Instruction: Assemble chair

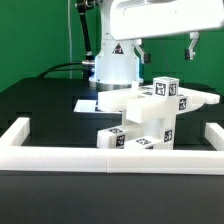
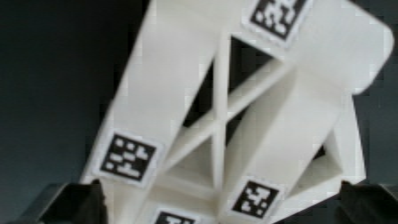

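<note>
The chair (image 1: 150, 115), a part-built cluster of chunky matte white plastic slabs and blocks carrying small black-and-white square marker tags, stands on the black worktop (image 1: 40, 105) near the middle of the exterior view, just behind the long low white barrier wall (image 1: 110, 157) that runs across the front and turns back at both ends. A tagged cube-like block tops the stack, a flat slab juts out toward the exterior view's right, and lower blocks step down toward the wall. The glossy white robot arm (image 1: 150, 20) hangs above, and its gripper (image 1: 168, 47) hovers over the chair with the jaws spread wide, holding nothing and clear of the parts. In the wrist view a white slab with long cut-out slots and crossing ribs (image 2: 222, 110) fills the picture, tags at its corners.
</note>
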{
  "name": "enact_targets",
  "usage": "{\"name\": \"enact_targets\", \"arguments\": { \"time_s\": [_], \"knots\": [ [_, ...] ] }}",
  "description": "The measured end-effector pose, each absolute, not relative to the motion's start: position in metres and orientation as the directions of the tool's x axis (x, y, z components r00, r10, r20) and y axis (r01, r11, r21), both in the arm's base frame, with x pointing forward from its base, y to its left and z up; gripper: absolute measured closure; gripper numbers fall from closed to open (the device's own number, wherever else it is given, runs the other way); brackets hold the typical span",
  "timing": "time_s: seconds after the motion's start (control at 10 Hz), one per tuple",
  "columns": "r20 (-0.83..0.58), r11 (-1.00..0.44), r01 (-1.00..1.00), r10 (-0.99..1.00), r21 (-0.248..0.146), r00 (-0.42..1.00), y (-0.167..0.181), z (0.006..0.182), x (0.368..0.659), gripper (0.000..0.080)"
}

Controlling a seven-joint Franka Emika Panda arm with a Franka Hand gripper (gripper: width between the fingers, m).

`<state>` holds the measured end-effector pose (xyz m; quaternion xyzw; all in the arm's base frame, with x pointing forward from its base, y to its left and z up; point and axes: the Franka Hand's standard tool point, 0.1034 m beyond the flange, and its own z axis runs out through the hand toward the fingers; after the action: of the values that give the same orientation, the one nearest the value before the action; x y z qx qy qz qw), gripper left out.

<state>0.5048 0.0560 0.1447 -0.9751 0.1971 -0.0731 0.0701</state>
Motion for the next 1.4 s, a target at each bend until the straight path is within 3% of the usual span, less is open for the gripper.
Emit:
{"name": "enact_targets", "arguments": {
  "time_s": [0.6,0.9,1.4],
  "knots": [
    [0.111,-0.916,-0.369,-0.388,-0.159,0.915,0.054,0.140,0.498,0.0150],
    [0.105,-0.970,-0.201,-0.216,-0.140,0.971,0.060,0.128,0.461,0.0150],
    [0.080,-0.972,-0.194,-0.206,-0.133,0.975,0.056,0.116,0.427,0.0150]
  ]
}}
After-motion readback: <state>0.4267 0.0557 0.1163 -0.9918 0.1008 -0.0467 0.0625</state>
